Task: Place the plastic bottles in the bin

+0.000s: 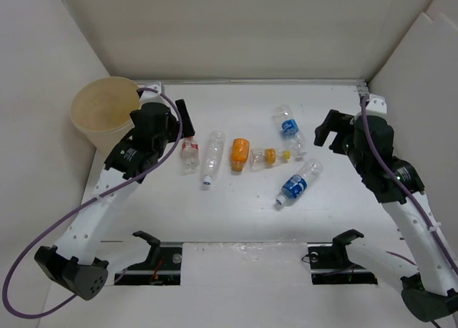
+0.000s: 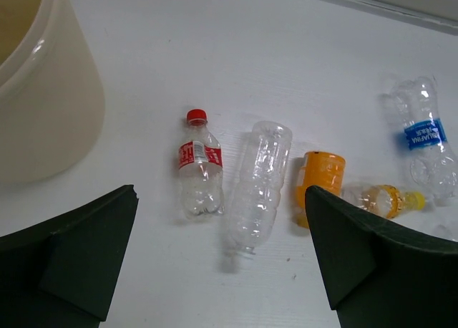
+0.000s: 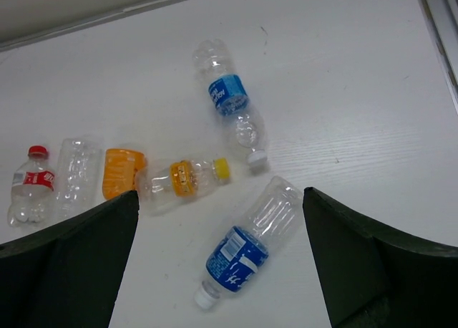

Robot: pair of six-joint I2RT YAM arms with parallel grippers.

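From the top camera, you are seeing all six plastic bottles lying on the white worktop (image 1: 229,220), none of them in the bin (image 1: 89,127), which is standing at the far left corner. A loose row is running left to right: the red-capped bottle (image 1: 189,155), the white-capped bottle (image 1: 212,156), the orange bottle (image 1: 240,155) and the bottle with the yellow-orange cap (image 1: 268,156), its cap pointing right. The far blue-label bottle (image 1: 289,129) is lying just beyond that cap. The near blue-label bottle (image 1: 297,182) is resting apart from the row, closer to the arm bases and lying at a slant. Your left gripper (image 1: 183,120) is hanging beside the bin, just beyond the red-capped bottle. Your right gripper (image 1: 325,134) is hovering to the right of the two blue-label bottles.

In the left wrist view, your left gripper's fingers are standing wide apart with nothing between them. The bin's tan wall is filling the upper left. The red-capped bottle is lying with its cap pointing away, the white-capped bottle is just beside it on the right, then the orange bottle and the bottle with the yellow-orange cap. The far blue-label bottle is showing at the right edge.

In the right wrist view, your right gripper's fingers are likewise spread and gripping nothing. The near blue-label bottle is lying low in the view between the fingers, white cap toward the lower left. The far blue-label bottle is lying beyond it, its cap close to the yellow-orange cap, and the rest of the row is trailing off to the left
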